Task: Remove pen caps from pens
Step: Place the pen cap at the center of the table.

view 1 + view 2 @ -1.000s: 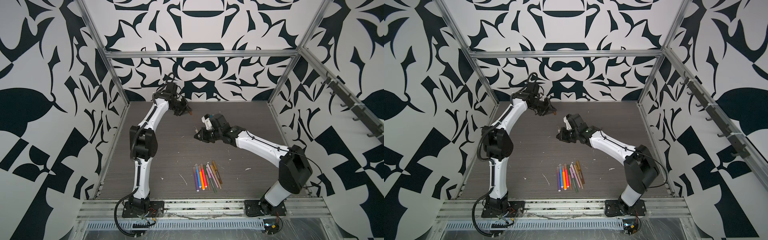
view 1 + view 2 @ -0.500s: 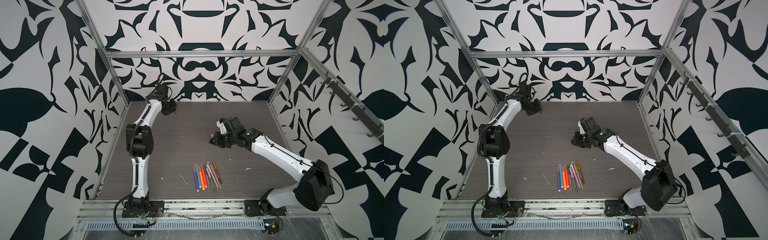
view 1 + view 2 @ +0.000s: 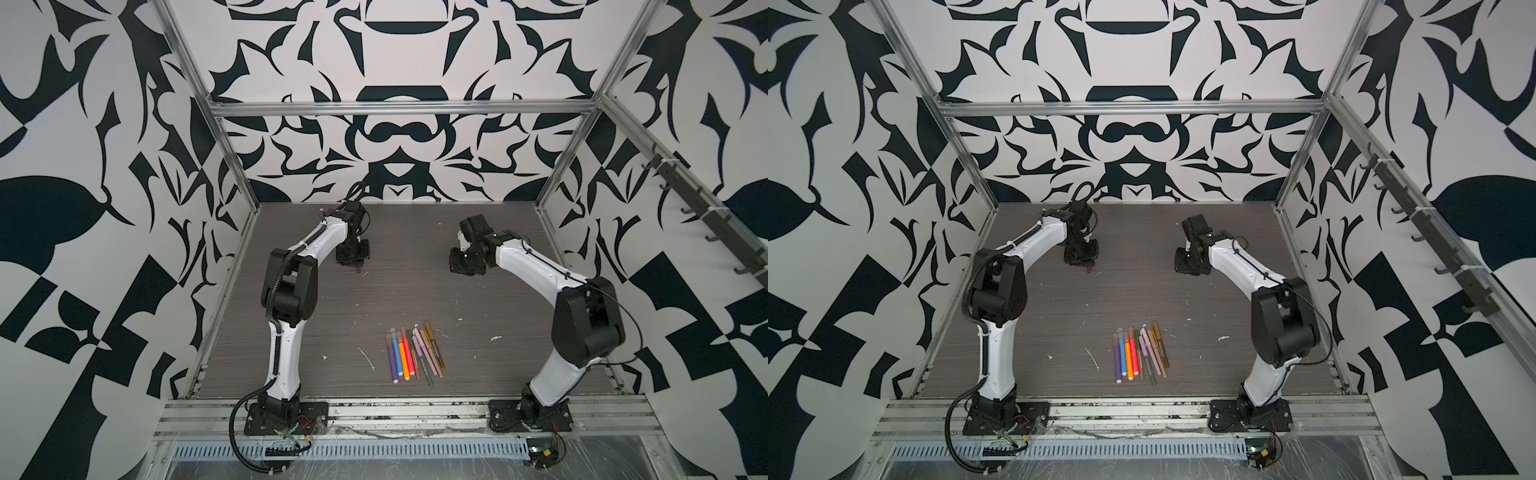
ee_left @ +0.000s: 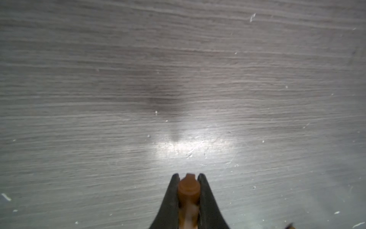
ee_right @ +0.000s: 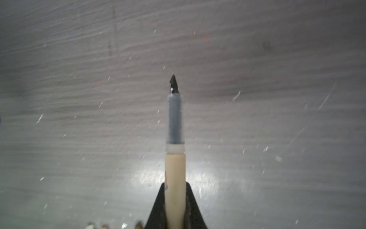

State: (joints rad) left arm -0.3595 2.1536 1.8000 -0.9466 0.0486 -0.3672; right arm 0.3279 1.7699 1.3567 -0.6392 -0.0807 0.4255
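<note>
- Grey wood-grain tabletop, flecked with white debris, lies below both grippers. Black-and-white patterned walls and an aluminium frame enclose it.
- Brown pen cap: clamped between the jaws of the left gripper. Its closed end projects just past the fingertips.
- Tan pen: clamped by the barrel between the jaws of the right gripper. The grey section and bare dark nib extend well forward of the jaws, with no cap fitted.
- Separation: cap and pen are well apart, each in its own gripper.
- Progress (judgement): one pen is uncapped. Neither part is set down yet.
- Remaining pens: one tight row on the tabletop, well apart from both sets of jaws and nearer the arm bases. Caps appear fitted, but the row is too small to confirm this. Most of the task is outstanding.
</note>
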